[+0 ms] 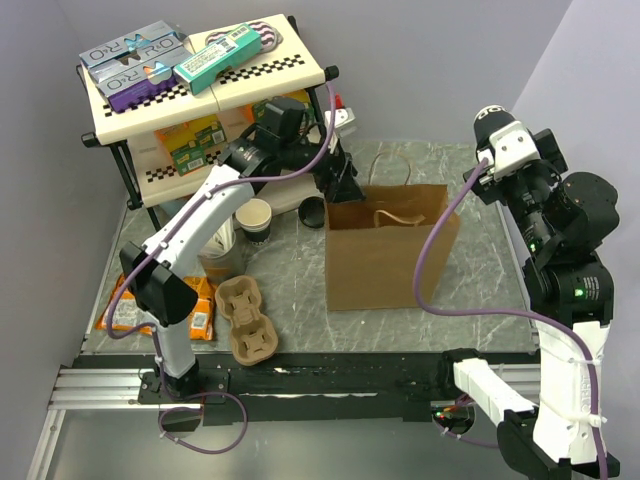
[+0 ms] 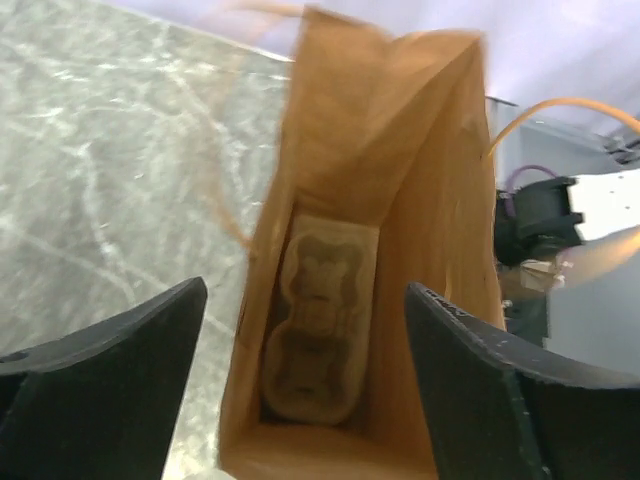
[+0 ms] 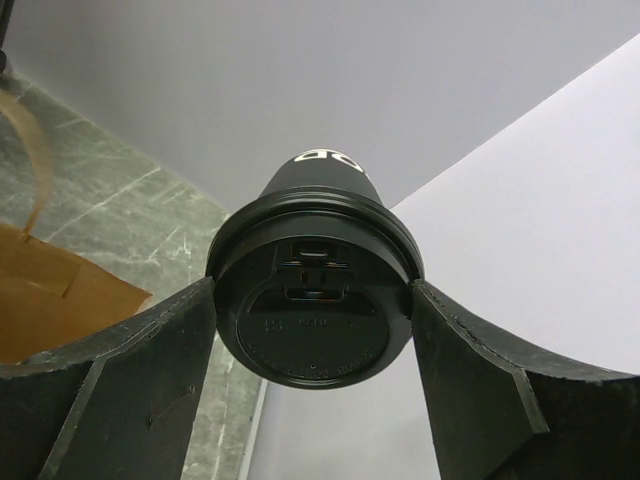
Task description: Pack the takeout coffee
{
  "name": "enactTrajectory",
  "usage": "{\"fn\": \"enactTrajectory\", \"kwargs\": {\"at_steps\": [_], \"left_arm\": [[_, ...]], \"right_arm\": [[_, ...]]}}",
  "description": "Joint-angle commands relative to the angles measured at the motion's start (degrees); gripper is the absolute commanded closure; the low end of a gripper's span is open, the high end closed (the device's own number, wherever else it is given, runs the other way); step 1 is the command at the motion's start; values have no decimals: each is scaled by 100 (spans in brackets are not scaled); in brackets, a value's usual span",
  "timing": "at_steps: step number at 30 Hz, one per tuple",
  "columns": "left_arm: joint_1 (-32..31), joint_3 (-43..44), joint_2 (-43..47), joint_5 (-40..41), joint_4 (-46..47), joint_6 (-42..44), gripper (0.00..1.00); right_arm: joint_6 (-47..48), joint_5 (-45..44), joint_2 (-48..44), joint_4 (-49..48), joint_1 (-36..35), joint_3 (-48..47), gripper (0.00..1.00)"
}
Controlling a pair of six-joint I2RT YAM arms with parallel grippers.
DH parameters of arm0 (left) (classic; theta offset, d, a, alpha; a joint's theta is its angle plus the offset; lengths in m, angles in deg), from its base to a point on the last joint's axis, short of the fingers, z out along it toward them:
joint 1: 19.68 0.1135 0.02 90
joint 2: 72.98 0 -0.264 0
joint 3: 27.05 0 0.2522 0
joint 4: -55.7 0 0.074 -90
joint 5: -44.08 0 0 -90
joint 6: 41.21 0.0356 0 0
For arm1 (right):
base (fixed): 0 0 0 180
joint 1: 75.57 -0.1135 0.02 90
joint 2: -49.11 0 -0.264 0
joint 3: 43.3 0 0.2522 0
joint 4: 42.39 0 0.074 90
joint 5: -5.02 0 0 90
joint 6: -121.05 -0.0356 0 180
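The takeout coffee (image 3: 312, 300) has a round black lid and a dark wall. It lies sideways in my right gripper (image 3: 313, 285), which is shut on the lid's rim, lid facing the wrist camera. In the top view my right gripper (image 1: 490, 125) is raised high, right of the brown paper bag (image 1: 385, 250). My left gripper (image 2: 305, 288) is open and empty over the bag's open mouth (image 2: 430, 200). A brown pulp cup carrier (image 2: 320, 320) lies at the bag's bottom. In the top view my left gripper (image 1: 345, 185) is at the bag's back left corner.
A shelf rack (image 1: 200, 70) with boxes stands back left. An open tan cup (image 1: 255, 220), a loose black lid (image 1: 312, 212), a cup of white sticks (image 1: 222, 240), another pulp carrier (image 1: 248, 318) and orange packets (image 1: 125, 310) lie left of the bag.
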Motion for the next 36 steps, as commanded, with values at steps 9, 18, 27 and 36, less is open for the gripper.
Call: {"fn": "enactTrajectory", "kwargs": {"at_steps": [9, 18, 27, 36], "left_arm": [[142, 61, 93, -109, 155, 262, 17], [142, -19, -162, -504, -136, 394, 25], [134, 262, -513, -522, -469, 719, 44], [116, 798, -830, -978, -970, 983, 78]], "right_arm": [[-207, 124, -160, -365, 87, 239, 100], [-216, 124, -125, -250, 96, 107, 100], [-383, 256, 51, -206, 104, -7, 100], [-488, 371, 315, -224, 104, -174, 100]]}}
